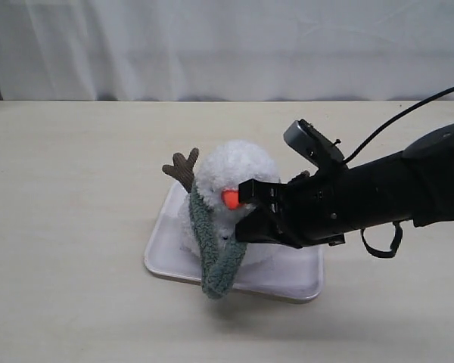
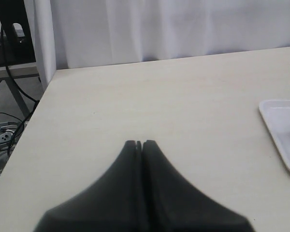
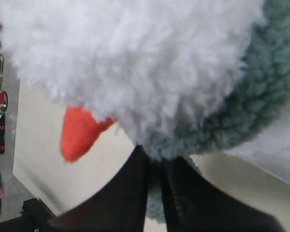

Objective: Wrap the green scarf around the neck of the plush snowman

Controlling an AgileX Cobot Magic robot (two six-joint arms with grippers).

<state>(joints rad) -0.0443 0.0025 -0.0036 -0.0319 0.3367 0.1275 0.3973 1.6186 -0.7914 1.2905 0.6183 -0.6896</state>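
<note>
— One question first: where is the green scarf (image 1: 212,249)?
— Around the neck of the plush snowman (image 1: 238,168). In the exterior view it runs down the toy's left-hand side, below the head, and its rounded end hangs over the front rim of the white tray (image 1: 296,286).
— And up close?
— The right wrist view shows the knit band curving under the fluffy white head, hard against the fur.
— Where is the snowman itself?
— It sits on that tray, with its orange nose (image 1: 230,199) facing the camera and a brown twig arm (image 1: 181,168) sticking up behind the scarf.
— What about the right gripper (image 1: 246,215)?
— It is right at the snowman's front, just under the nose. Its fingers (image 3: 121,193) stand almost together, with a thin strip of green knit pinched between them.
— What is around that?
— The tray lies on a pale wooden table (image 1: 76,227), with a white curtain (image 1: 227,45) behind.
— The left gripper (image 2: 139,144)?
— Closed on nothing, fingertips pressed together above bare tabletop, well apart from the toy; only a corner of the tray shows in its view
</note>
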